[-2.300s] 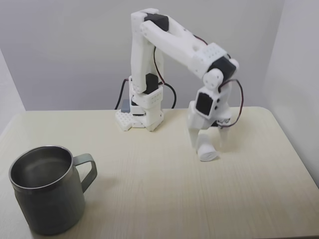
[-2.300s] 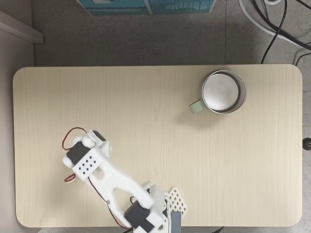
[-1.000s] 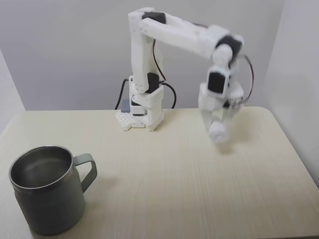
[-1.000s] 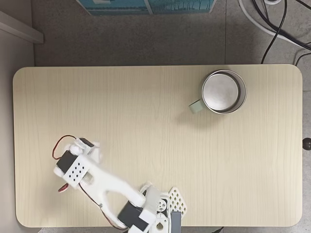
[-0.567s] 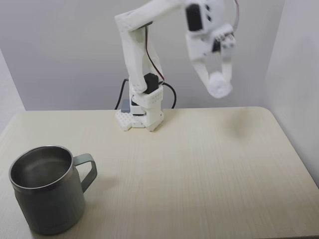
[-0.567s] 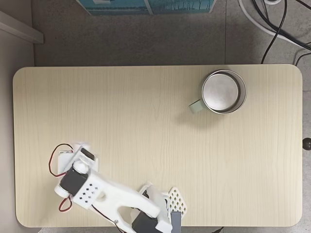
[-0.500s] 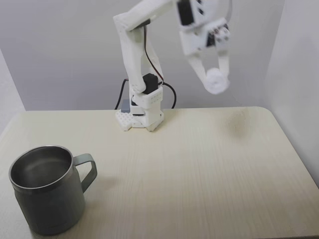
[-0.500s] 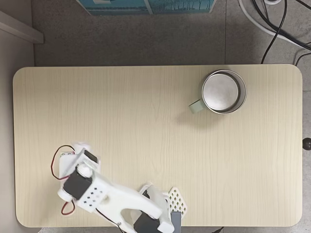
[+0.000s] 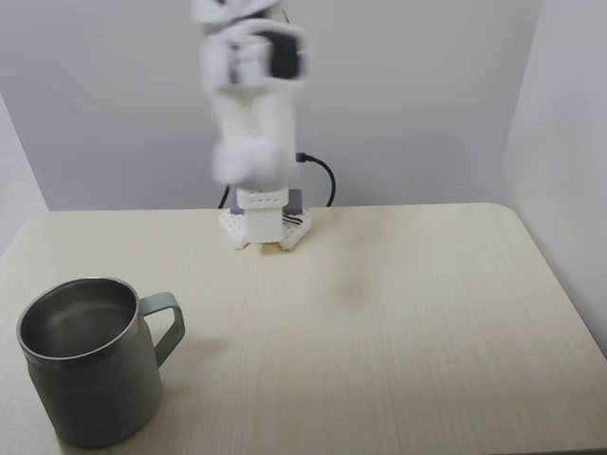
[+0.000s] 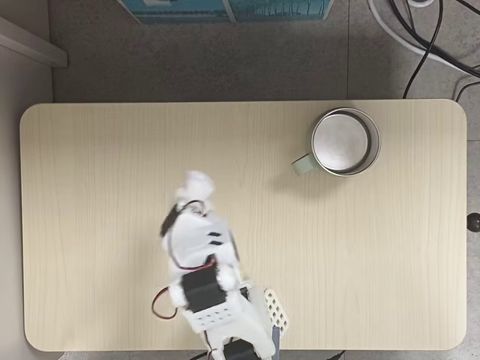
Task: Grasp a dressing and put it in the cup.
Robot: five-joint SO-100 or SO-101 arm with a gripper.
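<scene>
Pale wood grain covers the counter on which we see a white robot arm raised high above its base, its upper links smeared by motion blur in both fixed views. In the fixed view from the front, the gripper hangs in front of the arm's column, well above the counter top, and a white blur at its tip reads to us as the dressing; we cannot make out its outline there. From above, the gripper points toward the far edge of the counter, and a small white rounded shape at its tip, the dressing, sits between the fingers. We cannot tell from either view how far the jaws are spread or whether they pinch the roll, since the blur hides the fingertips.

The cup, brushed grey steel with a squared loop handle, stands upright at the near left corner in the front view, its handle turned to the right. In the view from above, the cup sits near the upper right corner of the counter, its handle pointing left, its shiny inside open to the camera. We see the gripper and the cup well apart. Black cables trail across the grey floor beyond the counter, and a blue box lies at the top edge.
</scene>
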